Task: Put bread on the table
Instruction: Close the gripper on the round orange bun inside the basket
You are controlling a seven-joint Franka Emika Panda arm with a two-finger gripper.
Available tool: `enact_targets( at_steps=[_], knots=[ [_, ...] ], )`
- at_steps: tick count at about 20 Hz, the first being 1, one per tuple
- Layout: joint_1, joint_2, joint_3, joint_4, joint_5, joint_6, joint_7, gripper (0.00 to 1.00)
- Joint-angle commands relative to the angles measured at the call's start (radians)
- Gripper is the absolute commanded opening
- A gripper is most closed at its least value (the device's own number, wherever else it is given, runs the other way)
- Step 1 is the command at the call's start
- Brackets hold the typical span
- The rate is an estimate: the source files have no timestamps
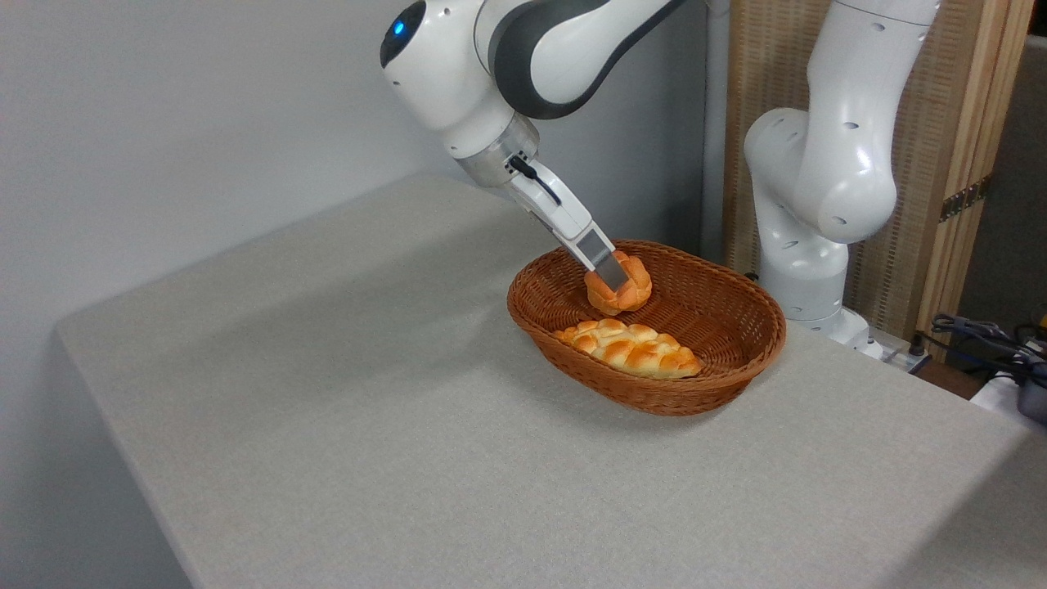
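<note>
The big grey table (pixel 409 425) fills most of the view, and its top looks soft and speckled like cloth. A white robot arm (pixel 818 164) stands at the far right side of the table, goes up out of the top of the view, and comes back down from the top middle toward the basket. There is a small blue light on the arm near the top. Behind the arm is a wooden screen (pixel 965 123) with thin slats, and some dark cables (pixel 981 335) lie past the right edge of the table. A brown wicker basket (pixel 736 360) with an oval shape sits on the table, right of the middle. A long, pale braided loaf (pixel 630 348) lies in the front part of the basket. The bread (pixel 630 294), a small round orange bun with a lumpy top, is in the back part of the basket, behind the loaf and apart from it. I cannot tell if the bun rests on the basket floor or is lifted a bit. The pincer (pixel 613 278) points down and to the right, into the basket, and it is open around the bun. One flat grey finger (pixel 605 263) lies across the front of the bun. The other finger is hidden behind it.
</note>
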Motion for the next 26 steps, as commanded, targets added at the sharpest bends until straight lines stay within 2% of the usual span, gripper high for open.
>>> enact_targets(
  at_steps=[1, 6, 19, 21, 22, 24, 25, 26],
  knots=[
    [-0.009, -0.001, 0.009, -0.052, -0.010, 0.002, 0.002, 1.00],
    [-0.023, 0.024, 0.007, -0.057, -0.040, 0.002, 0.001, 1.00],
    [-0.026, 0.087, 0.009, -0.057, -0.030, 0.012, 0.001, 0.99],
    [-0.026, 0.088, 0.009, -0.057, -0.027, 0.022, 0.001, 0.87],
    [-0.026, 0.090, 0.009, -0.057, -0.023, 0.025, 0.001, 0.70],
    [-0.026, 0.090, 0.009, -0.056, -0.020, 0.028, 0.001, 0.51],
    [-0.024, 0.090, 0.009, -0.056, -0.020, 0.030, 0.001, 0.37],
    [-0.024, 0.090, 0.009, -0.056, -0.020, 0.032, 0.001, 0.28]
  ],
)
